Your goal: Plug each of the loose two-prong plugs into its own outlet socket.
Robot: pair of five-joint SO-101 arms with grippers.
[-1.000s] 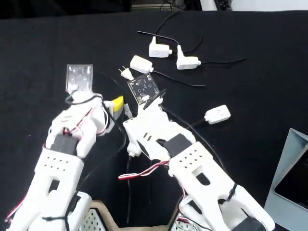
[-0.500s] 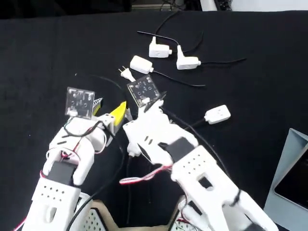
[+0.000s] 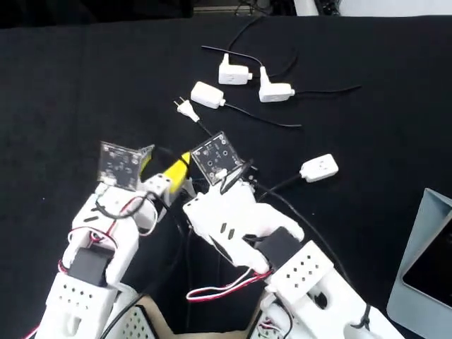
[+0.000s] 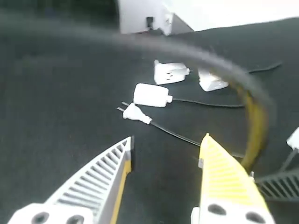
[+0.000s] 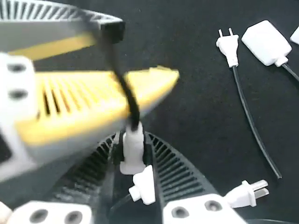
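Our left claw (image 4: 168, 140) stands wide apart and holds nothing, with a black cord (image 4: 205, 58) arching across it. Our right claw (image 5: 134, 142) is clamped on a white plug (image 5: 132, 151), just beside the left claw. Another loose plug (image 3: 185, 108) lies on the black surface (image 3: 70, 70) near a white outlet (image 3: 207, 94). Both arms have drawn back from the outlets since a second ago.

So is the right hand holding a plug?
Yes, the right hand has a white plug pinched between its two dark fingers.
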